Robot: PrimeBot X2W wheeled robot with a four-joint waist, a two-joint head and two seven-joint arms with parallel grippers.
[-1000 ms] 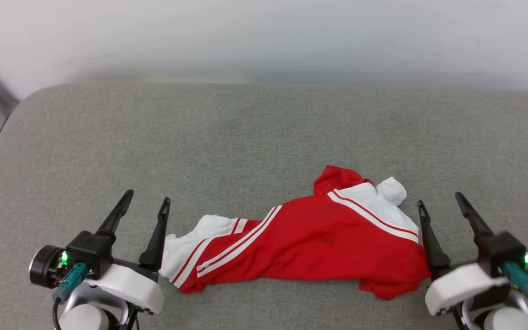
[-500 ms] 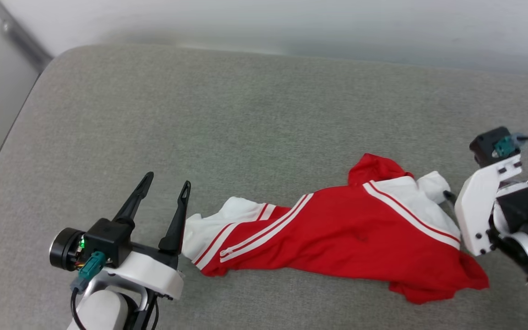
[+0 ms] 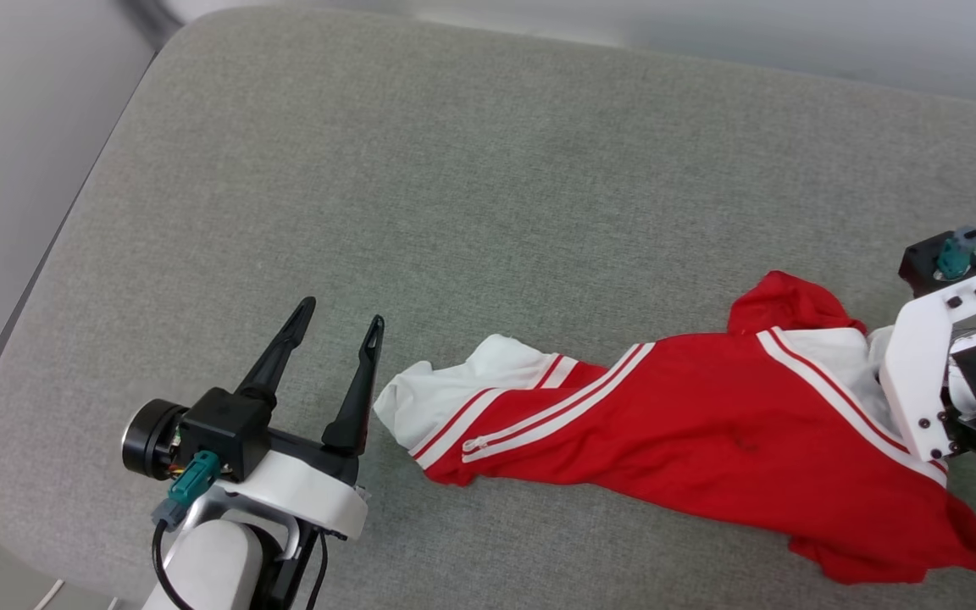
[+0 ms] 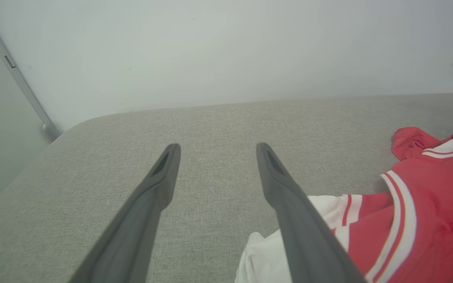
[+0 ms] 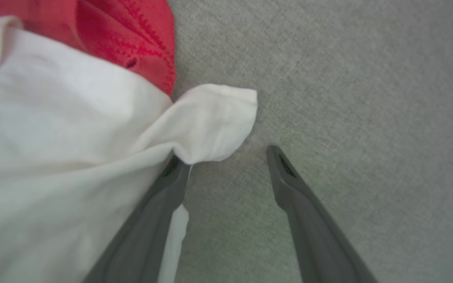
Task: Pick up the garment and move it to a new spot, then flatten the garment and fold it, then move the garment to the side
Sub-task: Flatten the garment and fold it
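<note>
The garment [image 3: 708,424] lies crumpled across the grey cushion, a red body with white sleeves and red-and-white stripes. My left gripper [image 3: 344,311] is open beside its left white sleeve [image 3: 446,390], the right finger close to the cloth. In the left wrist view the left gripper [image 4: 217,145] has bare cushion between its fingers and the garment [image 4: 407,220] on its right. My right arm's white wrist bracket [image 3: 933,373] hangs over the garment's right end, fingers hidden there. In the right wrist view the right gripper [image 5: 226,155] is open, its left finger against the white sleeve [image 5: 73,137].
The grey cushion [image 3: 454,169] stretches far behind and to the left of the garment. Its rounded left edge [image 3: 73,237] drops to a pale floor or wall. A pale wall [image 4: 226,51] rises behind the cushion.
The camera has swung, so the whole picture slid right. My right arm turned from pointing forward beside the garment to pointing down at its right sleeve. The left gripper stays beside the left sleeve.
</note>
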